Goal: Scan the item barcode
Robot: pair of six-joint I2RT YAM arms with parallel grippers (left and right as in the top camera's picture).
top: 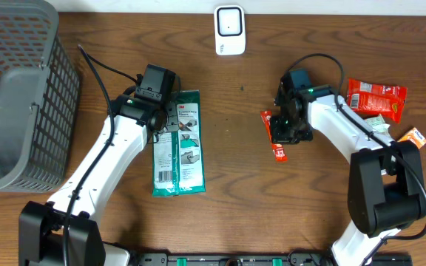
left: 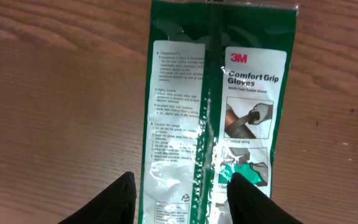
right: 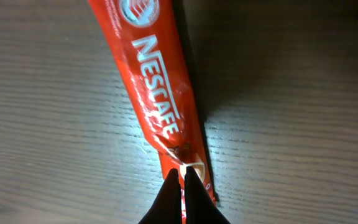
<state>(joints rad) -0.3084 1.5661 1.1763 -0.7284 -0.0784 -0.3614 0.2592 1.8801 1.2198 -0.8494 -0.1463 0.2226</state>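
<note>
Wood surface: brown plank-grain table (top: pixel 242 185) carrying all the items.
Green item: flat 3M Comfort Grip glove pack (top: pixel 180 151), lying lengthwise left of centre, printed side up, a barcode near its lower end in the overhead view.
Left gripper (left: pixel 185 199): jaws apart over the pack's far end; one finger above bare wood just beside the pack, the other above the pack's printed panel.
Red item: Nescafé stick (right: pixel 160 106), lying flat on the table right of centre.
Right gripper (right: pixel 182 171): fingers (right: pixel 166 199) closed together, tips just above the stick's lower end.
Scanner (top: pixel 229 29): white unit at the far edge, centre, well apart from both items.
Basket (top: pixel 21 89): grey mesh, far left.
Other stock: red packet (top: pixel 376 97) and small orange item (top: pixel 414 136) at the right.
</note>
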